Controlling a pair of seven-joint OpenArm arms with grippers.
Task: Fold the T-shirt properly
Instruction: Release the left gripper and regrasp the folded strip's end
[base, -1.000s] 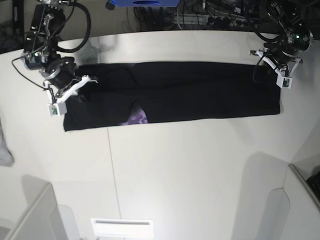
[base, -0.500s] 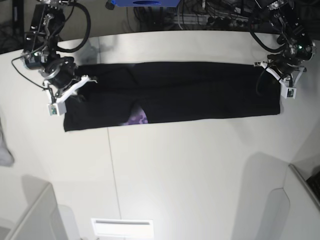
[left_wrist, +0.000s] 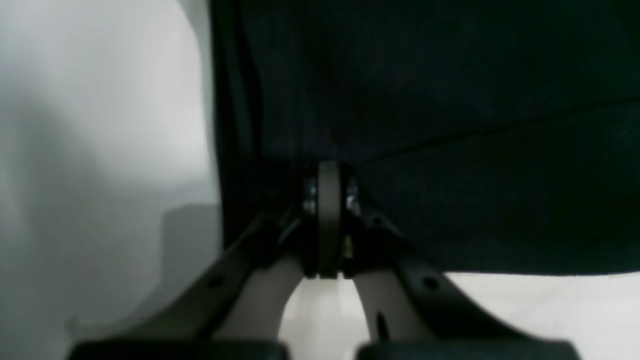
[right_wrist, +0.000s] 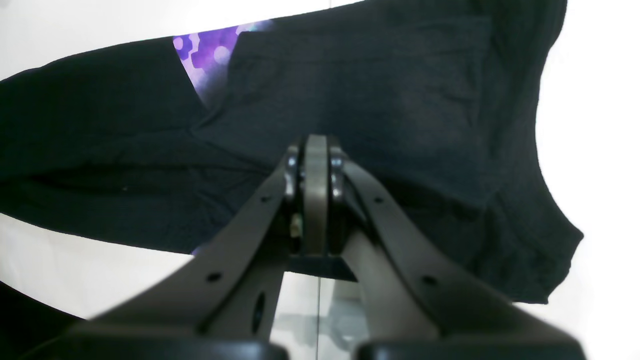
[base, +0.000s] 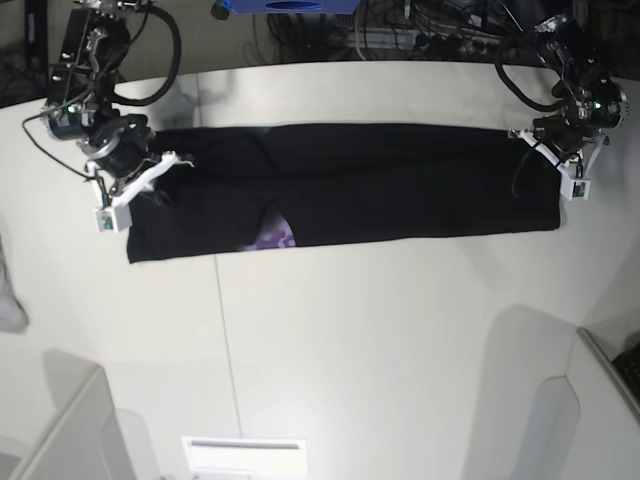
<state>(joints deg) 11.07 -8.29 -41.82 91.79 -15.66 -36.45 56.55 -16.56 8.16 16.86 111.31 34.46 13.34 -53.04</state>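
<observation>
The black T-shirt (base: 400, 185) lies folded into a long band across the white table (base: 380, 330), with a patch of purple print (base: 272, 238) showing at its front edge. In the base view my right gripper (base: 140, 182) hangs shut over the band's left end. Its wrist view shows the closed fingers (right_wrist: 316, 165) above the T-shirt (right_wrist: 410, 100), with the purple print (right_wrist: 205, 55) beyond. My left gripper (base: 560, 165) is shut at the band's right end. Its fingers (left_wrist: 328, 200) rest together over the T-shirt (left_wrist: 450, 100). Whether either pinches cloth is unclear.
A grey cloth (base: 8, 290) lies at the table's left edge. Pale panels rise at the front left (base: 60, 430) and front right (base: 600, 400). A blue object (base: 290, 6) and cables sit behind the table. A seam (base: 222, 330) crosses the tabletop.
My left gripper has shifted a little toward the front and outward at the T-shirt's right end. The right arm and the T-shirt have not moved.
</observation>
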